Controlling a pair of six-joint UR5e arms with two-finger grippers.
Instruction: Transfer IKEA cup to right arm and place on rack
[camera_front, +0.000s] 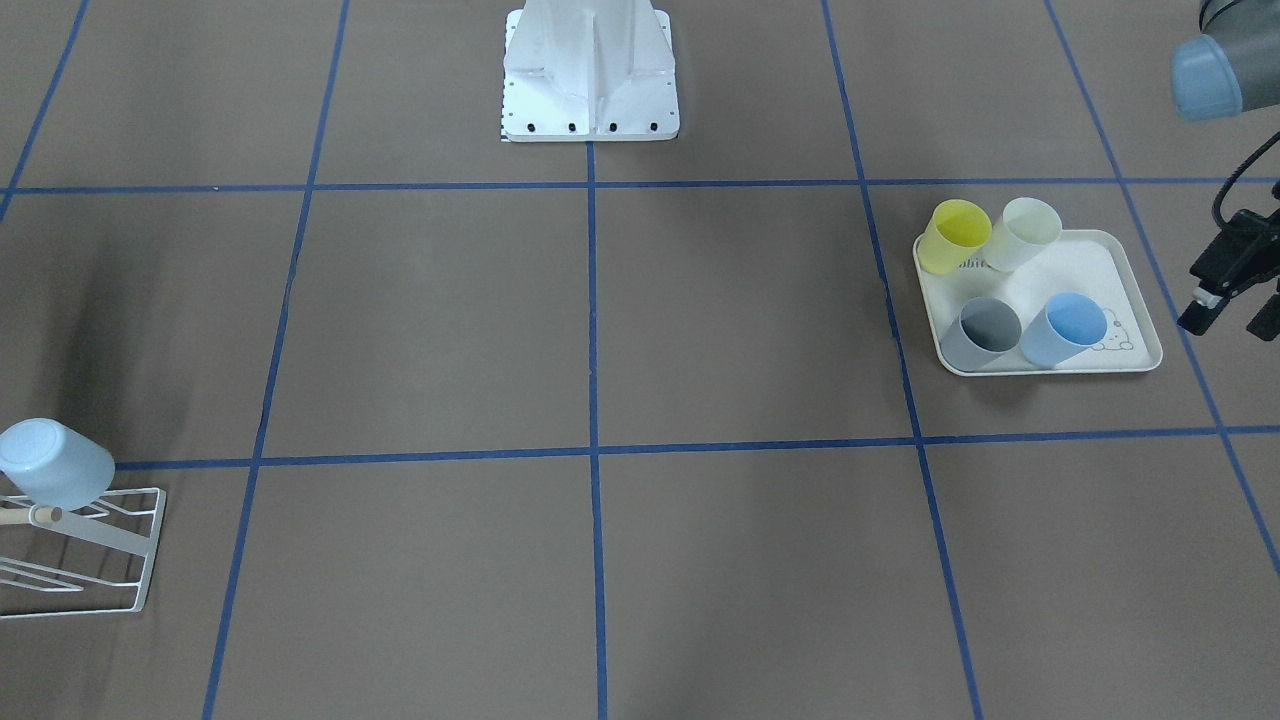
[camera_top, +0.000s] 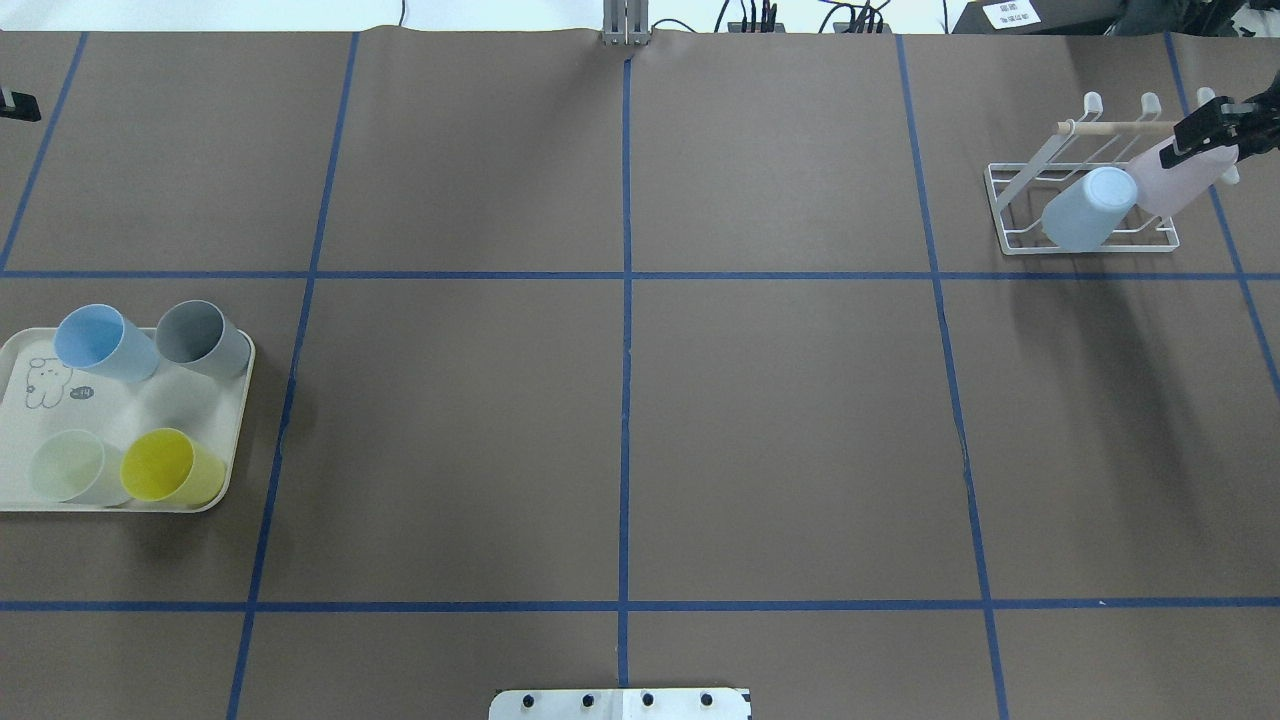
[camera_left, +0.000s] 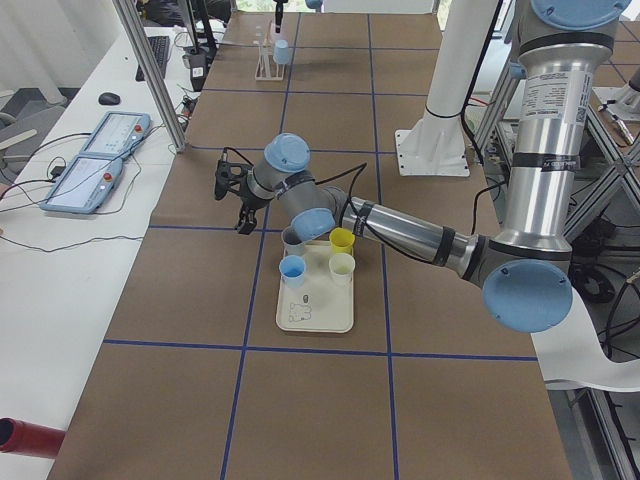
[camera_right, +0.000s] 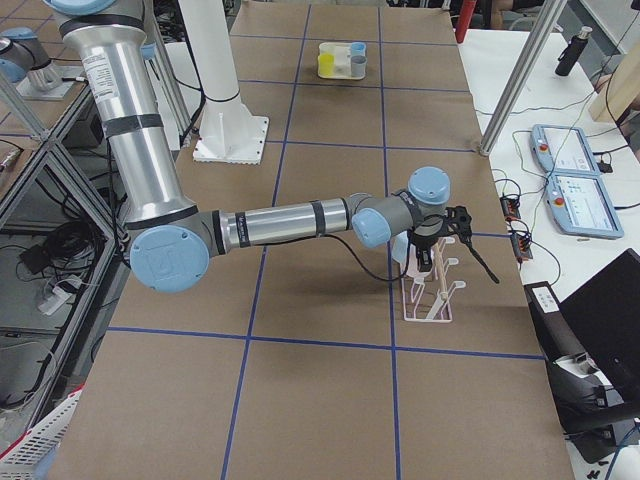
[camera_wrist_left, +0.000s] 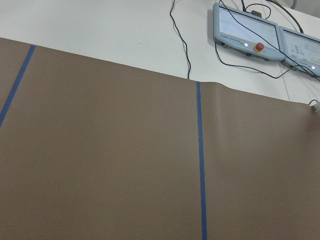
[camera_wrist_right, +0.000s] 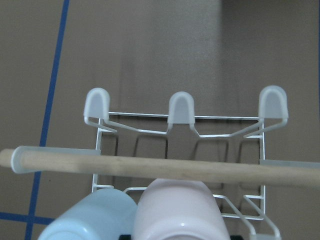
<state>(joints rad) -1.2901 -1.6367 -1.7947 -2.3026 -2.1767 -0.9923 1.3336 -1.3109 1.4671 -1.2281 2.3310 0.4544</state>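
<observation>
Rack: cut by the front-facing view's left edge; only one end shows there. The pale blue cup on it is clipped by the same edge.

Left gripper: at that view's right edge, fingers apart, the outer finger cut off.

Right gripper: partly beyond the overhead view's right edge. It grips the pink cup.

Right wrist view: both cups are cut by the bottom edge, the fingers barely show, and the wooden dowel runs out at the right.

Tray: left side cut off overhead.

Prongs carrying the cups: hidden under the cups.
</observation>
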